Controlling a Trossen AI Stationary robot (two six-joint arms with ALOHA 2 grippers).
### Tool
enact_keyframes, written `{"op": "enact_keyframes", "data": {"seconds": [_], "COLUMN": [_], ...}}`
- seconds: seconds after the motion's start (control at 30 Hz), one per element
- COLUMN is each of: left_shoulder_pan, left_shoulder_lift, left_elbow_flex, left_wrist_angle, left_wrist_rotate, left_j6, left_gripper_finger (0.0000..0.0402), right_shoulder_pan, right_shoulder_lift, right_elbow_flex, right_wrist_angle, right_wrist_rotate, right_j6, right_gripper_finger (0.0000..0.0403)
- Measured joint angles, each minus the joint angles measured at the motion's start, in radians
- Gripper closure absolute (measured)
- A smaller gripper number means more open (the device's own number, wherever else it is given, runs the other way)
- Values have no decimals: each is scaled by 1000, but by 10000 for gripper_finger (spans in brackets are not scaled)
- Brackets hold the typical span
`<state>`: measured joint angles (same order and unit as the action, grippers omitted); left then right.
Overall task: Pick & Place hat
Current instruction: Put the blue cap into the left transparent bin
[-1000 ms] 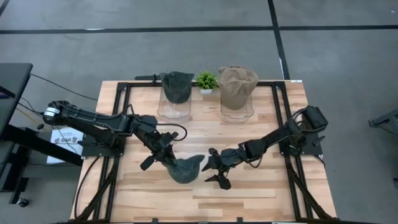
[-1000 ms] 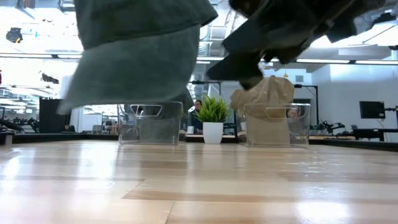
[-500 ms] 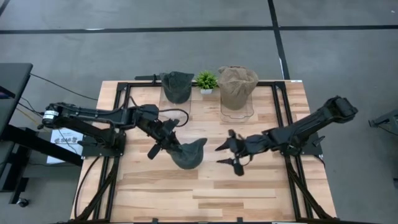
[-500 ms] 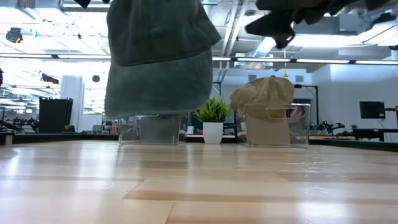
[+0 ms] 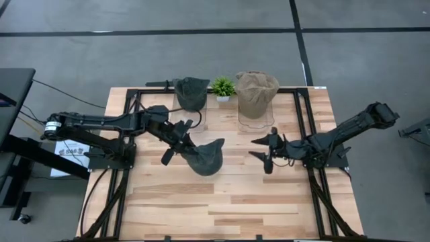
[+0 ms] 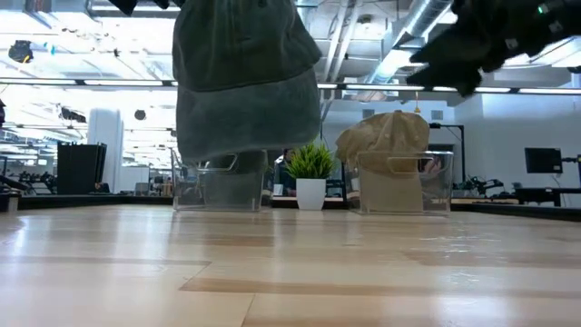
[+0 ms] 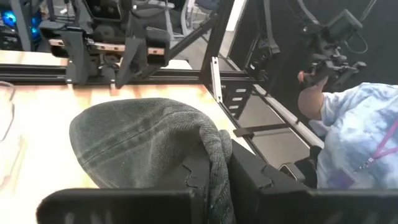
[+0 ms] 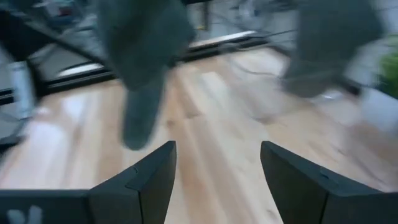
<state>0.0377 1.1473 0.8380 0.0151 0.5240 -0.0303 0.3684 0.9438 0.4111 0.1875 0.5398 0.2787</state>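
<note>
Your left gripper [image 5: 180, 144] is clamped on the dark grey hat [image 5: 205, 156], which hangs in the air above the middle of the wooden table [image 5: 222, 202]. From overhead, the hat sits just beyond the gripper's tip, toward the table's centre, with its brim pointing toward your right arm. In the table-level view the hat [image 6: 245, 86] hangs clear of the wood, with a visible gap beneath it. In the left wrist view the grey fabric [image 7: 143, 146] is bunched between the gripper's dark fingers [image 7: 205, 171], crown bulging out ahead of them.

Your right gripper [image 5: 264, 151] holds nothing; its fingers are spread wide. It hovers over the table, apart from the hat, with bare wood between the two. In the right wrist view the two fingers [image 8: 149, 177] stand well apart with only tabletop between them, and the hanging hat [image 8: 146, 56] appears farther ahead, blurred.

Beyond both grippers, along the far edge of the table, stand two clear bins. The bin [image 5: 188, 114] ahead of your left gripper holds a second dark grey hat [image 5: 191, 92]. The bin [image 5: 256, 117] ahead of your right gripper holds a tan hat [image 5: 256, 91]. A small green potted plant [image 5: 223, 87] stands between the two bins.

In the left wrist view a person in a light blue shirt [image 7: 357, 137] sits beyond the table's edge.
</note>
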Motion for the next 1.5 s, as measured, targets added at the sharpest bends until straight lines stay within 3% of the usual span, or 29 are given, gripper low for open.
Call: {"op": "enact_keyframes", "data": {"seconds": [0.17, 0.53, 0.83, 1.1, 1.5], "left_shoulder_pan": [48, 245, 423, 546, 702], "left_shoulder_lift": [-11, -138, -149, -122, -56], "left_elbow_flex": [0, 0, 59, 211, 318], "left_wrist_angle": [2, 1, -31, -243, -334], "left_wrist_rotate": [1, 14, 190, 188, 176], "left_j6": [0, -27, -16, 158, 426], "left_gripper_finger": [367, 368, 369, 369, 369], "right_shoulder_pan": [45, 55, 55, 55, 55], "right_shoulder_lift": [-47, -139, -234, -247, -247], "right_elbow_flex": [-69, -90, -90, -90, -89], "right_wrist_angle": [-30, -127, -256, -316, -187], "right_wrist_rotate": [179, 168, 168, 167, 171], "right_j6": [49, 63, 53, -17, -105], "right_gripper_finger": [179, 179, 179, 179, 179]}}
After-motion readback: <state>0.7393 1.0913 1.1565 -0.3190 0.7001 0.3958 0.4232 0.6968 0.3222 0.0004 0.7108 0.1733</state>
